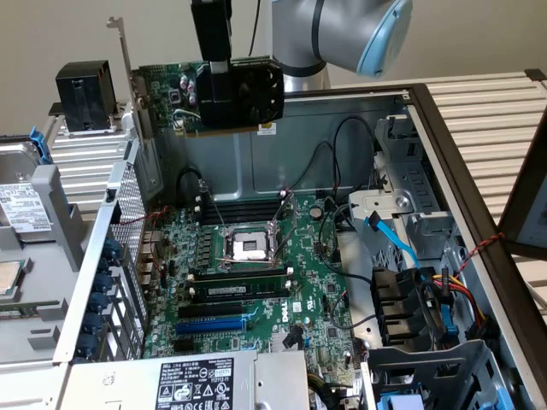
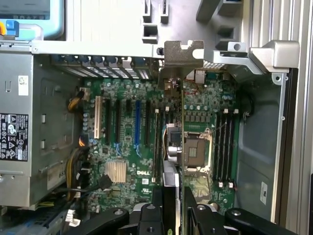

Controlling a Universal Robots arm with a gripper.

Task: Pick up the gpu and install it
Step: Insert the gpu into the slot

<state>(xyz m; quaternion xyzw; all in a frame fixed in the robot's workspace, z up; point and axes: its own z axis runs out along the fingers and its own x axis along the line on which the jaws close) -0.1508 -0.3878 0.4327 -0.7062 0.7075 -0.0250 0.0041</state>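
The gpu (image 1: 167,85), a green board with a black fan shroud and a metal bracket (image 1: 126,64) at the exterior view's left end, hangs in the air above the back wall of the open computer case. My gripper (image 1: 219,70) is shut on its top edge, at the shroud. In the wrist view the gpu (image 2: 181,122) shows edge-on below my gripper (image 2: 172,208), with its bracket (image 2: 183,53) at the far end. Beneath it lies the motherboard (image 1: 320,282) with its blue slot (image 1: 209,325) and black slots (image 1: 224,307).
The CPU socket (image 1: 246,248) sits mid-board. A grey power supply (image 1: 192,384) with a black label stands at the case's near edge. Drive cages and cables (image 1: 410,282) crowd the exterior view's right. A perforated rear panel (image 1: 111,248) rises on the left.
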